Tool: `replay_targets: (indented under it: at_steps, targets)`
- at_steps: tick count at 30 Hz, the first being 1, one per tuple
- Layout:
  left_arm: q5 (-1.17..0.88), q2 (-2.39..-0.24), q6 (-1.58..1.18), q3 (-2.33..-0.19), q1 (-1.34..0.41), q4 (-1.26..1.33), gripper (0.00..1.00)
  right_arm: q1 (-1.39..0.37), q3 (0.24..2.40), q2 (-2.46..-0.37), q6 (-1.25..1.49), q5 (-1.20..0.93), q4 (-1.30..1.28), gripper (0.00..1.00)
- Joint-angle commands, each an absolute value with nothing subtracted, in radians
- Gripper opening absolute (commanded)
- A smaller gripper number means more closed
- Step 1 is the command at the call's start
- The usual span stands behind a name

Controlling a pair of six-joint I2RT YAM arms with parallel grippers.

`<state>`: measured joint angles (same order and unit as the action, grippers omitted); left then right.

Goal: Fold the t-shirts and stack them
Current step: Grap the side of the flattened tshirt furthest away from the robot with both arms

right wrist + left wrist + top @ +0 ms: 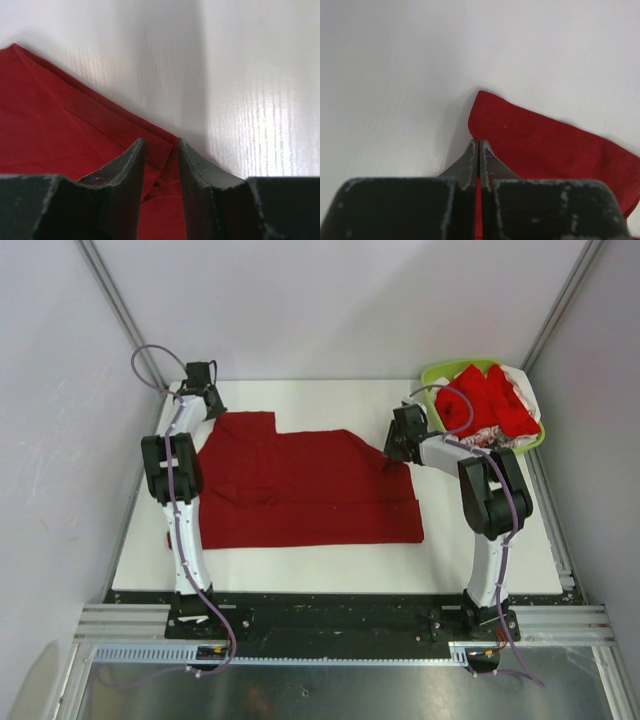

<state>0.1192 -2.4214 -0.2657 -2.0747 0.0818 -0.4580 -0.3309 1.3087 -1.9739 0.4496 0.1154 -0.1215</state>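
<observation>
Left arm [178,510]: rises from near-left base, elbow folded midway, forearm reaching to far left, wrist bent down. Left gripper [478,146]: fingers pressed flat together, no gap at tips, tips pointing down. Right arm [490,510]: rises from near-right base, elbow raised, forearm turned left toward centre, wrist low. Right gripper [160,145]: fingers parted, narrow gap between tips, tips pointing down and left. Arms well apart, one on each side.

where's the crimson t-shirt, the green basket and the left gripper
crimson t-shirt [300,490]: top external view, middle of the spread cloth
green basket [440,368]: top external view, bare far-left rim
left gripper [478,145]: left wrist view, between its shut fingertips
</observation>
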Motion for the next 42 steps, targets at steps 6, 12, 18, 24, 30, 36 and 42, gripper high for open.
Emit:
replay_targets:
  at_steps: [6,12,18,24,30,36,42]
  targets:
    - [0.101,-2.341,-0.281,-2.075,0.09,-0.438,0.0,-0.347,1.379,-2.056,0.476,0.111,-0.124,0.34]
    - [0.1,-2.339,-0.282,-2.077,0.09,-0.437,0.0,-0.343,1.385,-2.051,0.476,0.12,-0.122,0.28]
    - [0.1,-2.33,-0.284,-2.077,0.092,-0.437,0.0,-0.342,1.402,-2.028,0.469,0.136,-0.141,0.13]
    - [0.095,-2.322,-0.287,-2.075,0.092,-0.436,0.0,-0.342,1.416,-2.004,0.451,0.164,-0.16,0.08]
    - [0.092,-2.306,-0.292,-2.076,0.092,-0.435,0.0,-0.323,1.468,-2.016,0.428,0.199,-0.174,0.0]
    - [0.086,-2.281,-0.299,-2.073,0.092,-0.435,0.0,-0.292,1.552,-2.05,0.377,0.252,-0.144,0.0]
    - [0.108,-2.238,-0.3,-2.03,0.092,-0.434,0.0,-0.27,1.599,-2.086,0.331,0.273,-0.106,0.0]
